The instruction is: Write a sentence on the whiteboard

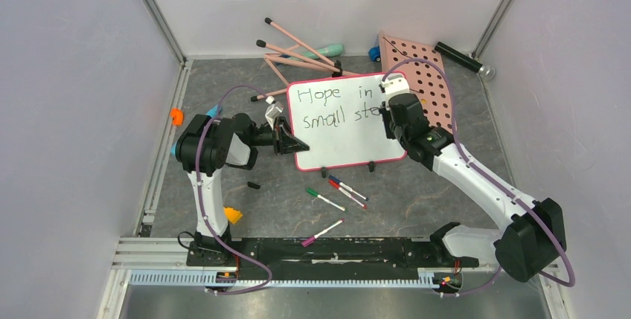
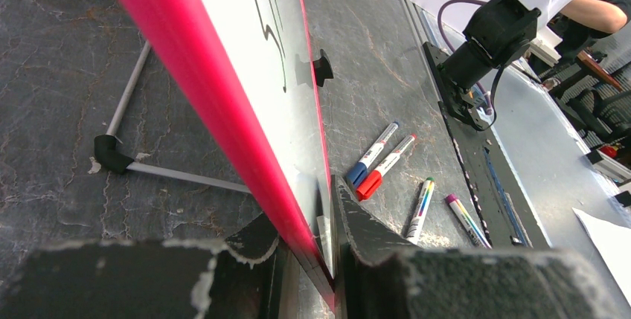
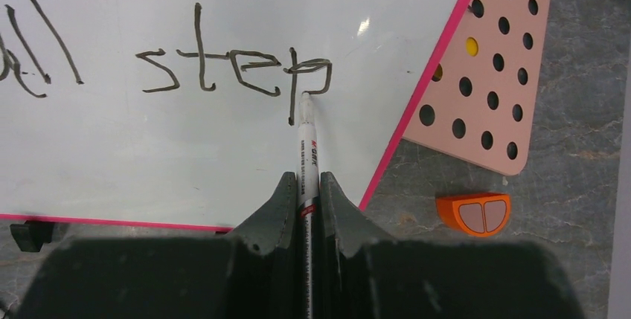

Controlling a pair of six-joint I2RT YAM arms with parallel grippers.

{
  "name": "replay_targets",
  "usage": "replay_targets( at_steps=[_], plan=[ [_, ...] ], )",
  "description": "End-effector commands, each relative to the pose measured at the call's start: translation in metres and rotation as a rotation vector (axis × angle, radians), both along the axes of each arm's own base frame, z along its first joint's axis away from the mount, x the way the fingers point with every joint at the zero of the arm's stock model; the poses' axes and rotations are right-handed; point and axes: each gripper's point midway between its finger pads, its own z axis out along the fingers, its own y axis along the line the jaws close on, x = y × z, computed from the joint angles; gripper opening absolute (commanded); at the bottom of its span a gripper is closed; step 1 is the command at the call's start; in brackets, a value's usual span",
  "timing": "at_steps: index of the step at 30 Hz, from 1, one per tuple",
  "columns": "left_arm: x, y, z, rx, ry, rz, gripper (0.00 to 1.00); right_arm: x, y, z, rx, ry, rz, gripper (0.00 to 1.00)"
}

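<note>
The whiteboard [image 1: 350, 146] sits in the middle of the desk, a little toward the far edge, its pink-red rim showing all round and two small black clips [image 1: 324, 172] at its near rim. On it the sentence [image 1: 313, 96] runs in thin black strokes over two lines: "Hope in" above and "small step" below, with the "p" standing last in the right wrist view. The tip of a black marker [image 3: 307, 148] touches the board just below the loop of that "p". The right fingers [image 3: 275, 207] are clamped together on the marker's barrel, one at each side. The left fingers [image 2: 372, 248] are closed on the board's left rim, one on the white face and one on the back. Just beyond the board's far right corner lies a pink panel full of round holes [image 1: 430, 81], partly under the board's edge, and an orange half-round piece [image 3: 474, 213] rests on the desk beside it. Between the board and the near edge lie four loose pens: a blue-capped pen [image 2: 374, 154] and a red-capped pen [image 2: 385, 166] side by side, a green pen [image 1: 325, 199] and a purple pen [image 1: 322, 232]. Pink sticks [image 1: 298, 47] lie crossed near the far edge, and a black cylinder [image 1: 461, 59] lies toward the far right corner.
</note>
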Motion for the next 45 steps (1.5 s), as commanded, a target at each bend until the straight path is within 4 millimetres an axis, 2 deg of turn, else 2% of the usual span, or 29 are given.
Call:
replay_targets(
  at_steps=[1,9,16,20,31,45],
  plan=[
    [-0.006,-0.003,0.002,-0.01,-0.16,-0.068,0.16,0.006,0.013,0.018,0.065,-0.045,0.048,0.0],
    [-0.006,-0.003,0.002,-0.011,-0.162,-0.067,0.16,0.003,0.011,0.037,0.092,-0.089,0.044,0.0],
    [-0.006,-0.003,0.002,-0.01,-0.16,-0.067,0.16,0.003,-0.007,0.054,0.079,-0.151,-0.025,0.0],
    [-0.006,-0.003,0.002,-0.01,-0.162,-0.068,0.16,0.008,-0.017,0.048,0.06,-0.141,-0.073,0.0],
    [-0.006,-0.003,0.002,-0.011,-0.162,-0.067,0.16,0.017,-0.025,0.045,0.061,-0.137,-0.102,0.0],
    [-0.006,-0.003,0.002,-0.011,-0.162,-0.067,0.16,0.028,-0.018,0.044,0.079,-0.137,-0.091,0.0]
  ],
)
